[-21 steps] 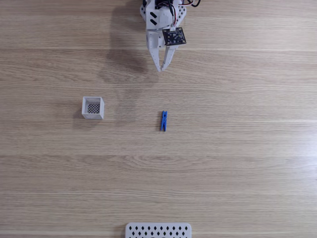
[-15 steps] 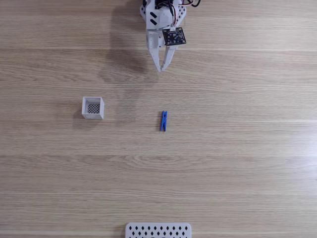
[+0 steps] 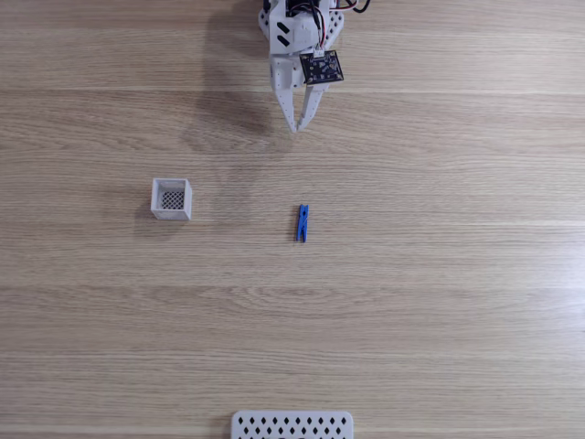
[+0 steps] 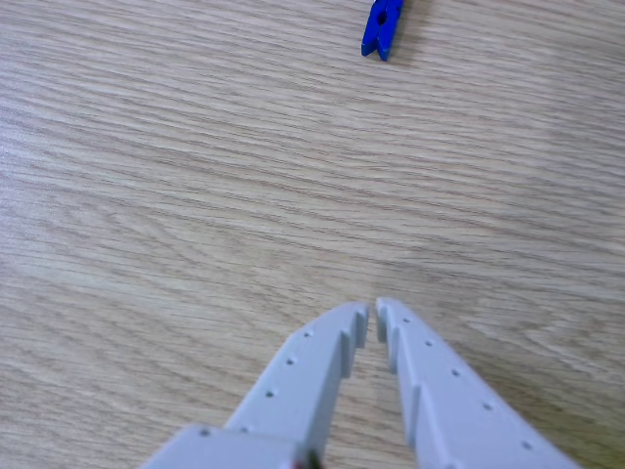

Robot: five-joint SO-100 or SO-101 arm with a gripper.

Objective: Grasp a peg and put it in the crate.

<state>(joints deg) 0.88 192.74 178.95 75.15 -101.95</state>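
Observation:
The blue peg [image 3: 302, 222] lies flat on the wooden table near the middle of the fixed view, lengthwise up and down. In the other view one end of the peg [image 4: 383, 27] shows at the top edge. The white crate [image 3: 172, 198] with its dark mesh bottom stands left of the peg, with nothing in it. My white gripper [image 3: 297, 126] hangs at the top centre, well above the peg in the picture, fingertips pointing toward it. Its jaws are shut with only a thin slit between the tips [image 4: 372, 315] and hold nothing.
A wide flat white panel [image 3: 292, 425] with diamond-shaped holes sits at the bottom edge of the fixed view. The arm casts a shadow [image 3: 224, 114] on the wood to the left of the gripper.

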